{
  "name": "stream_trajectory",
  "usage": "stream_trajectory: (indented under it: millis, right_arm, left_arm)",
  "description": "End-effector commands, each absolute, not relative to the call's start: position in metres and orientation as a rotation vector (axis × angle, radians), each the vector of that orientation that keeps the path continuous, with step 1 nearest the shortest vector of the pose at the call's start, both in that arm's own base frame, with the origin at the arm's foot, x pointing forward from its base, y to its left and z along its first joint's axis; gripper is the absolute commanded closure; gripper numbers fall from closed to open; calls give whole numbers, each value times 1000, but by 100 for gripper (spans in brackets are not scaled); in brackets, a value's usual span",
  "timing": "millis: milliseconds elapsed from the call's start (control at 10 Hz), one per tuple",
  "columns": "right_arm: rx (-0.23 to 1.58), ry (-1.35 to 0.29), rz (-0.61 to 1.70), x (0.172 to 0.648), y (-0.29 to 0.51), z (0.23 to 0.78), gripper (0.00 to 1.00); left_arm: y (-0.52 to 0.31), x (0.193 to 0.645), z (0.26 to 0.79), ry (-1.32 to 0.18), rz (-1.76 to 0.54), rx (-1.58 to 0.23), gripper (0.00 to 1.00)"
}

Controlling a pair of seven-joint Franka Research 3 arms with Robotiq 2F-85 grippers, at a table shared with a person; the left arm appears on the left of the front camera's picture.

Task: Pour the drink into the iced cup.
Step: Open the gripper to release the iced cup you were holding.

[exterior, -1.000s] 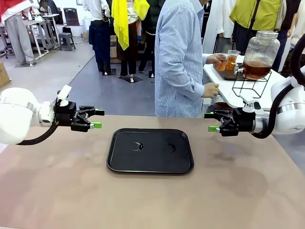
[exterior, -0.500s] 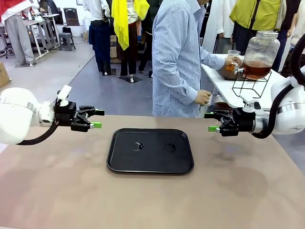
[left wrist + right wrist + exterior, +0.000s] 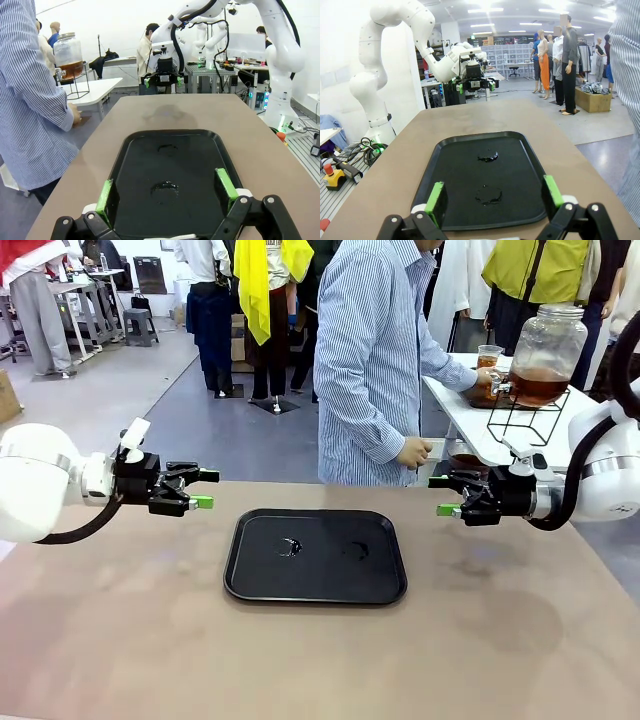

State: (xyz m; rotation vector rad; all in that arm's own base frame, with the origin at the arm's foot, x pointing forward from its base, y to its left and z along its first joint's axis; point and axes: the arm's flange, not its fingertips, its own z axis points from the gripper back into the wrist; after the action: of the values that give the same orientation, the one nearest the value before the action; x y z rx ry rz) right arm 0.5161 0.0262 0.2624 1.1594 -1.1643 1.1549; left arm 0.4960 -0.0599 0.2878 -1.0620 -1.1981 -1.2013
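The drink point(image 3: 538, 386), a translucent amber-brown liquid, fills the lower part of a glass dispenser jar point(image 3: 544, 352) on a wire stand point(image 3: 527, 420) atop a white side table point(image 3: 480, 425) beyond our right arm. A person in a striped shirt point(image 3: 372, 360) holds a cup point(image 3: 488, 362) at the jar's tap. Our left gripper point(image 3: 206, 489) and right gripper point(image 3: 442, 495) hover above the brown table point(image 3: 320, 650), both spread wide and holding nothing, well apart on opposite sides of a black tray point(image 3: 315, 555). The tray sits centred, two small wet patches on its floor, bare tabletop all around it. Behind lies a grey floor with people standing.
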Motion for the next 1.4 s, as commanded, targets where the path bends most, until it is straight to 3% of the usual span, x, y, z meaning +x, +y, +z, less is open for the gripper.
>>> stream_trajectory:
  millis: [0,1300]
  right_arm:
    - [1160,-1161,1155,517,27,265,0]
    - [1160,-1161,1155,517,27,265,0]
  left_arm:
    - [-61,496,289,-1203,-1197,-1052,0]
    - [-61,496,289,-1203,-1197,-1052,0]
